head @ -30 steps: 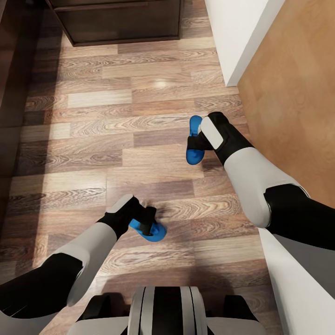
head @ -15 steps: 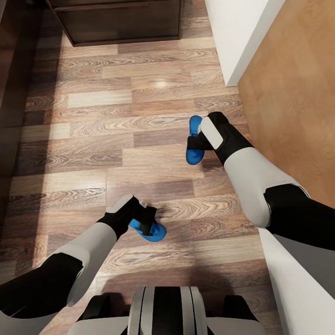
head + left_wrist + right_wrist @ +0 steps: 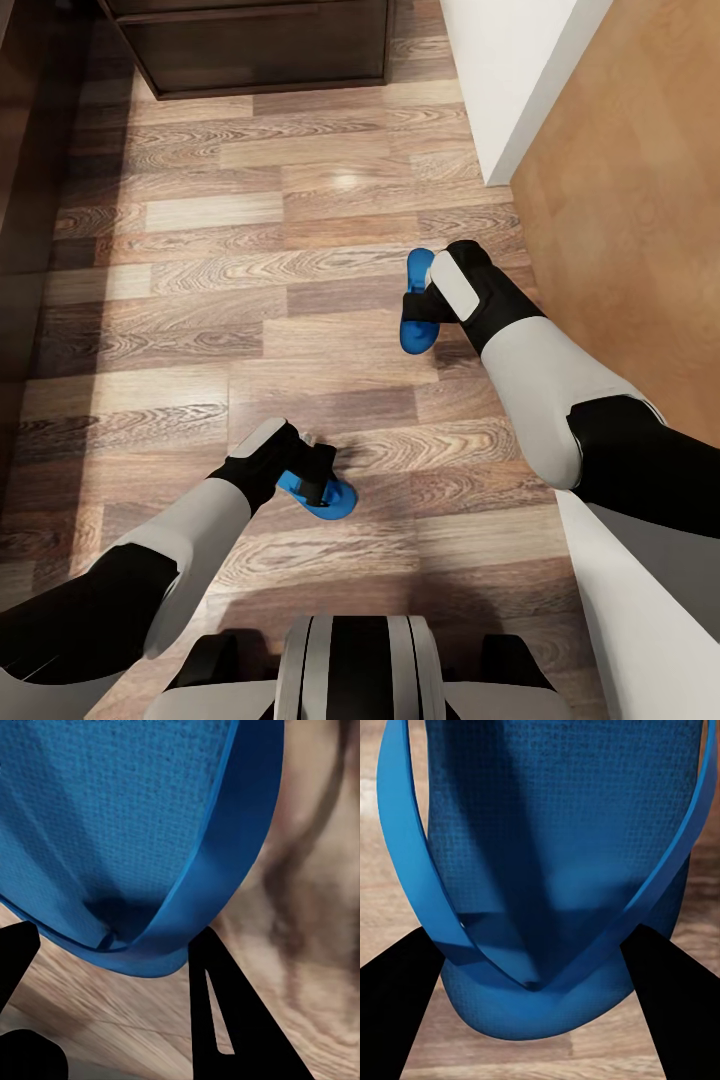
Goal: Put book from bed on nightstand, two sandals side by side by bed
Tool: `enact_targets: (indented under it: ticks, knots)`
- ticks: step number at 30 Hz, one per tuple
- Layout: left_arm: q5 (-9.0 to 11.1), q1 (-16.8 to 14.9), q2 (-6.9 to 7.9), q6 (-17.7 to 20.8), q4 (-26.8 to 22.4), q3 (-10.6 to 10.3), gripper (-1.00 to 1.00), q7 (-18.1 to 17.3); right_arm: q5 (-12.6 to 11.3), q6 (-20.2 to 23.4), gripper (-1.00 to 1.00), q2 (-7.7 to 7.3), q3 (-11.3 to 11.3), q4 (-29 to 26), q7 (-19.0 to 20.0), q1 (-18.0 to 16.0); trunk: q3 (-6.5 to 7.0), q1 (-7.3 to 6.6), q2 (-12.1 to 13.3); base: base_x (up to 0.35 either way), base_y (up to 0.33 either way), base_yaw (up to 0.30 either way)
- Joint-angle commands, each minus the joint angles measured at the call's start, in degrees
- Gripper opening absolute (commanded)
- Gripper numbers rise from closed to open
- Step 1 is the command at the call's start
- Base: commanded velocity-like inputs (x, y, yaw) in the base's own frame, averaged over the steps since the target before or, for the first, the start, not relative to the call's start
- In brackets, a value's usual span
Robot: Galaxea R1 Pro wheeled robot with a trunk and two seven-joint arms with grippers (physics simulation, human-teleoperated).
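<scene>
Below your head camera, the wood-plank floor takes most of the picture. At the far end of it stands a dark brown cabinet, and a dark wooden edge runs along the left side; you cannot tell from here what it belongs to. On the right you have a white wall corner and beside it an orange-brown panel.

Your two arms reach down over the floor, well apart from each other. Your right gripper is pinching one blue sandal, which lies farther from you, near the white wall corner. In the right wrist view the sandal sits between the two black fingers, with its toe strap running from both sides down to one point.

Your left gripper is closed on the other sandal, close to the robot's base. In the left wrist view this second sandal is tilted, its strap bending across the sole, and the black fingers hold its edge above the floor.
</scene>
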Motion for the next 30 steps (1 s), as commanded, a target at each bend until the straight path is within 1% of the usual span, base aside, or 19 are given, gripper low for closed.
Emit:
enact_targets:
  ticks: [1,9,12,17,20,21,22,24,26,27,28,29,30]
  knots:
    - [-1.0,0.0,0.07,0.3,1.8,-0.5,-1.00,0.1,-0.5,0.1,-1.00,0.00,0.2,-0.1,-0.5,0.0,-0.03,0.01,0.0,0.000,0.000,0.000]
    - [-1.0,0.0,0.07,0.3,1.8,-0.5,-1.00,0.1,-0.5,0.1,-1.00,0.00,0.2,0.0,-0.5,0.0,-0.03,0.01,0.0,0.000,0.000,0.000]
    - [-1.0,0.0,0.13,0.3,1.8,-0.5,-1.00,0.1,-0.5,0.1,-1.00,0.00,0.2,0.0,-0.5,0.0,0.63,-0.07,0.0,0.000,0.000,0.000]
    - [-1.0,0.0,1.06,0.4,1.8,-0.6,-1.00,0.1,-0.5,0.1,-1.00,0.00,0.2,0.0,-0.5,0.0,1.74,-0.20,0.1,0.000,0.000,0.000]
    - [-1.1,0.0,2.35,0.7,1.8,-0.7,-1.00,0.2,-0.5,0.1,-1.00,0.00,0.2,0.0,-0.5,0.0,2.40,-0.28,0.1,0.000,0.000,0.000]
    - [-1.1,0.0,2.81,1.4,1.8,-0.8,-1.00,0.2,-0.4,0.1,-1.00,0.00,0.2,0.1,-0.5,0.0,2.62,-0.30,0.2,0.000,0.000,0.000]
    - [-1.6,0.0,3.00,1.7,1.8,-0.8,-1.00,0.2,-0.4,0.1,-1.00,0.00,0.2,0.1,-0.5,0.0,2.85,-0.33,0.2,0.000,0.000,0.000]
    - [-3.6,0.0,3.31,2.0,1.8,-1.0,-1.00,0.3,-0.4,0.0,-1.00,0.00,0.2,0.3,-0.5,0.0,3.29,-0.38,0.2,0.000,0.000,0.000]
    - [-8.8,0.0,3.49,2.2,1.8,-1.1,-1.00,0.2,-0.4,-0.1,-1.00,0.00,0.2,1.2,-0.5,0.0,3.73,-0.43,0.2,0.000,0.000,0.000]
    - [-10.1,0.0,3.51,2.2,1.8,-1.1,-1.00,0.2,-0.4,-0.1,-1.00,0.00,0.2,1.4,-0.5,0.0,3.95,-0.46,0.2,0.000,0.000,0.000]
    - [-12.6,0.0,3.54,2.3,1.7,-1.1,-1.00,0.1,-0.4,-0.2,-1.00,0.00,0.2,1.9,-0.5,0.0,4.18,-0.48,0.2,0.000,0.000,0.000]
    - [-14.3,0.0,3.55,2.4,1.7,-1.1,-1.00,0.1,-0.4,-0.2,-1.00,0.00,0.2,2.3,-0.5,0.0,4.40,-0.51,0.3,0.000,0.000,0.000]
    - [-15.5,0.0,3.56,2.4,1.7,-1.1,-1.00,0.0,-0.4,-0.4,-1.00,0.00,0.2,2.8,-0.5,0.0,4.62,-0.53,0.3,0.000,0.000,0.000]
